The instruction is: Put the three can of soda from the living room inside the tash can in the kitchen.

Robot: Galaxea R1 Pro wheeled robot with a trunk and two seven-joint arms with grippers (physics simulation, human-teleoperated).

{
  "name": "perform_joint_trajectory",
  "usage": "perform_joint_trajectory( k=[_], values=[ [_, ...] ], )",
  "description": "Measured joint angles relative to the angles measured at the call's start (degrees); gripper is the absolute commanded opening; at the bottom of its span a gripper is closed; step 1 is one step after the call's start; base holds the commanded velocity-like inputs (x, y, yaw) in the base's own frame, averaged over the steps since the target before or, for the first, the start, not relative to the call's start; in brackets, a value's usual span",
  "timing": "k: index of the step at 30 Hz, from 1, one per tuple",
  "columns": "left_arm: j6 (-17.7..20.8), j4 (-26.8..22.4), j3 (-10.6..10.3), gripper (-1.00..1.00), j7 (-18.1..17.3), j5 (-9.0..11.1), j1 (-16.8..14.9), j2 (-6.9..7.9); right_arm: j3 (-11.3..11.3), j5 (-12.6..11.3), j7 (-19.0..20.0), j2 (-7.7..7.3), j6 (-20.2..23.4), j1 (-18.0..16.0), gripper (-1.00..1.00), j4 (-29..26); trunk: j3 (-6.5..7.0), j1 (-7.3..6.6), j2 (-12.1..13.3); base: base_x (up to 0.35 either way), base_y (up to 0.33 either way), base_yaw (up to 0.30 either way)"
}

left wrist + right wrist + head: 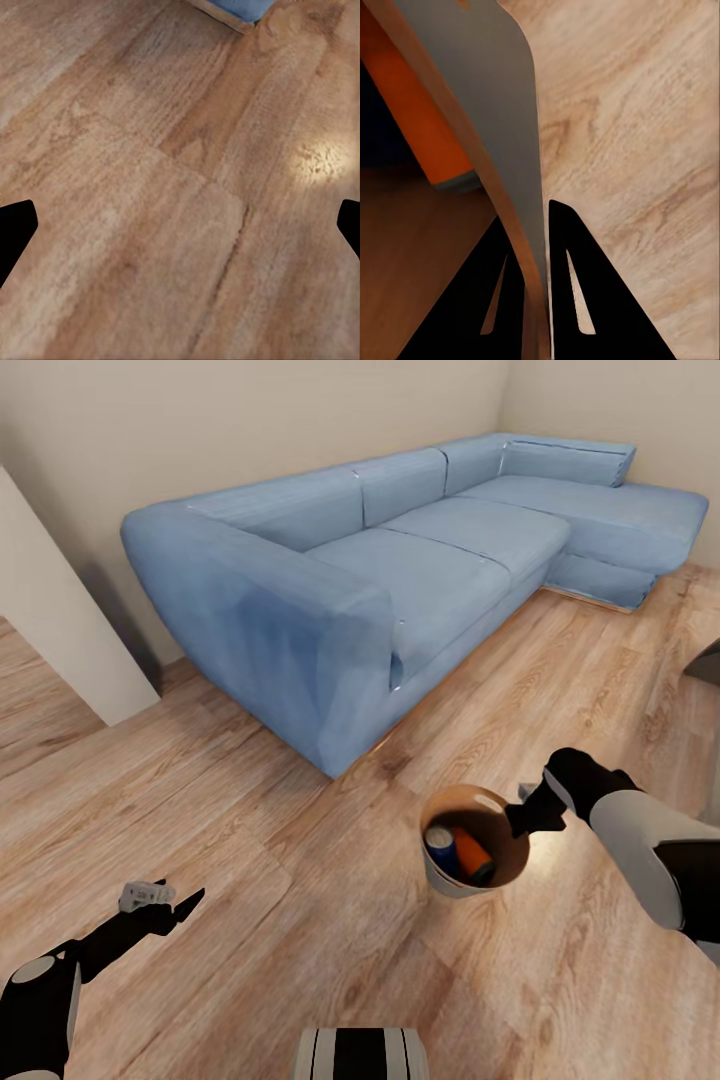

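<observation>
Head view, unlabelled soda cans [458, 850], tash can [452, 883]

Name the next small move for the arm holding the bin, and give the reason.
Probably keep the right gripper clamped on the trash can rim, level, and carry it off toward the kitchen. Its fingers pinch the wall, one inside and one outside, and the bin hangs above the wood floor by the blue sofa. An orange can and a blue can lie inside; a third cannot be made out.
</observation>
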Motion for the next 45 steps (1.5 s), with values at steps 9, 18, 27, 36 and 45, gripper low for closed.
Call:
perform_joint_trajectory(
  k=[9, 18, 27, 36, 45],
  values=[
    [-0.31, 0.02, 0.0, 1.0, 0.0, -0.03, 0.0, 0.0, -0.21, -0.12, 0.02, -0.05, 0.05, 3.03, -1.0, -5.34, 0.0, 0.0, 0.0, 0.0, 0.0, 0.0],
    [-0.33, 0.03, -0.07, 1.0, 0.0, -0.23, 0.0, 0.0, -0.27, -0.23, 0.09, -0.14, 0.07, 3.52, -1.0, -6.03, -1.55, 0.19, -0.09, 0.0, 0.0, 0.0],
    [-0.33, 0.03, -0.08, 1.0, 0.0, -0.04, 0.0, 0.0, -0.41, -0.51, 0.09, -0.33, 0.11, 3.56, -1.0, -6.06, -1.77, 0.2, -0.11, 0.0, 0.0, 0.0],
    [-0.33, 0.03, -0.08, 1.0, 0.0, -0.12, 0.0, 0.0, -0.37, -0.27, 0.15, -0.35, 0.06, 3.54, -1.0, -6.06, -1.77, 0.2, -0.11, 0.0, 0.0, 0.0],
    [-0.25, 0.03, -0.08, 1.0, 0.01, -0.46, 0.0, 0.0, -0.38, 0.07, 0.24, -0.42, 0.02, 3.58, -1.0, -6.08, -3.54, 0.42, -0.21, 0.0, 0.0, 0.0]
  ],
)
